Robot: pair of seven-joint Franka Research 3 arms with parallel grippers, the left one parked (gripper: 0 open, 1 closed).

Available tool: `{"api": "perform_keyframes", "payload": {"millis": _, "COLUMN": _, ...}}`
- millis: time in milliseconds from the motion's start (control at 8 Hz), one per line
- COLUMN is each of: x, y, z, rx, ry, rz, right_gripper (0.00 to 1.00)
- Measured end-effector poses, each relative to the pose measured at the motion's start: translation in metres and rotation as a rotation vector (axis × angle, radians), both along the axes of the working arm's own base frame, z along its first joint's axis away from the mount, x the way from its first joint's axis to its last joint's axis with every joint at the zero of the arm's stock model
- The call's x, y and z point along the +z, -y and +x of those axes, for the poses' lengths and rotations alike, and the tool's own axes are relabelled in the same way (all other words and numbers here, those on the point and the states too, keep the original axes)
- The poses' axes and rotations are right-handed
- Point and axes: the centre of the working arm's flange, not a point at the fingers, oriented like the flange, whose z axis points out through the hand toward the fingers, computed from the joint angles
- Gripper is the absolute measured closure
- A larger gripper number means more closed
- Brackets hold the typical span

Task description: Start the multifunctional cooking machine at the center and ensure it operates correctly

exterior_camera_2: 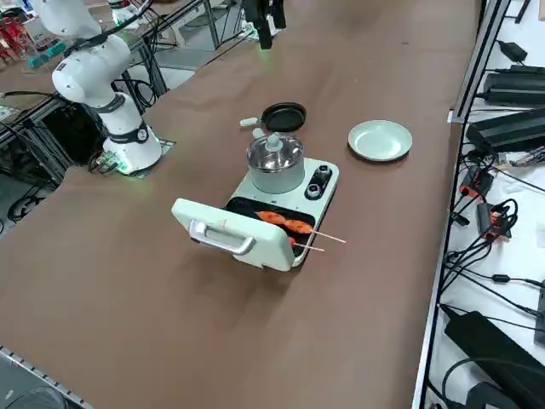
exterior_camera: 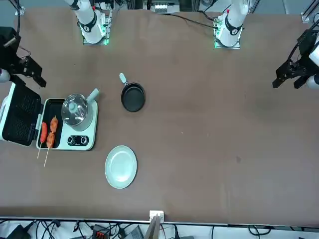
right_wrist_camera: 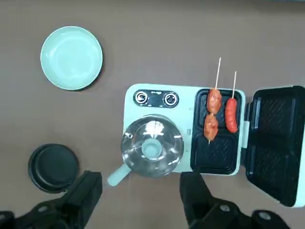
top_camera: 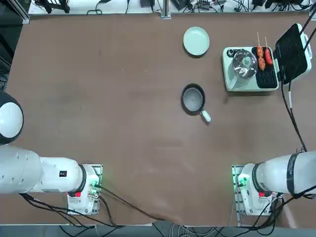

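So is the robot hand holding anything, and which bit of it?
No, nothing. The right tool is open, with its fingers apart above the table, and no thing sits between them.

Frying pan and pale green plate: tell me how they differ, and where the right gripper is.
The frying pan is black and has a handle; the plate is pale green and has none. The pan is smaller across than the plate. Both are round and lie directly on the table. The right gripper hangs open above the table.
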Motion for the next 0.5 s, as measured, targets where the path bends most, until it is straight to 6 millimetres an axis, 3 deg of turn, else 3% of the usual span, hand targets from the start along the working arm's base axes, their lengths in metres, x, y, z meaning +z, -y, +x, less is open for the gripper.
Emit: {"api": "perform_keyframes", "payload": {"millis": 500, "x": 0.0002, "y": -0.0017, "z": -0.007, "rx": -0.014, "ry": -0.014, "rz": 0.003, "right_gripper": 0.0}}
